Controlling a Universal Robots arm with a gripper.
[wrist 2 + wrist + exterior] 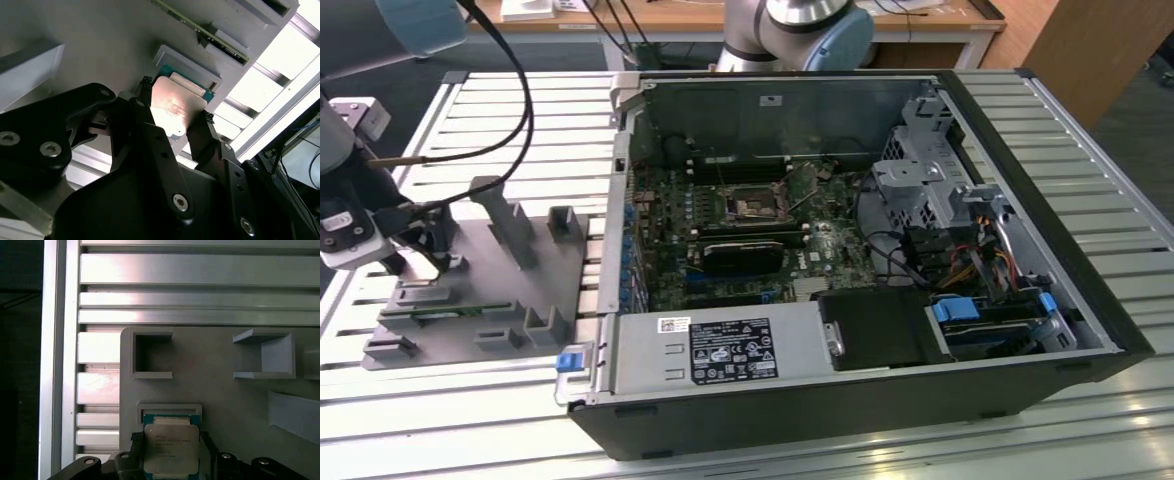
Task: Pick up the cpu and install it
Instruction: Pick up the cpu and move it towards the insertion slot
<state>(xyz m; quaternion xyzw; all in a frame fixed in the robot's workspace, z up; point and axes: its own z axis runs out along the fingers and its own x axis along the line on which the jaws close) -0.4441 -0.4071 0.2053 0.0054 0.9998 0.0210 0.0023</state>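
Slatted aluminium table, exterior view's left: grey plastic fixture. Black gripper clenched on small silvery square cpu, sitting in fixture pocket.

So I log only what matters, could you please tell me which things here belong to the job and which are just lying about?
For the job: cpu, in a pocket of the fixture; gripper, at the cpu; socket, in the case.
Lying about: power supply; drive cage; cables; green strip in the fixture.

One cpu, one grey fixture, one open computer case and one slatted table.
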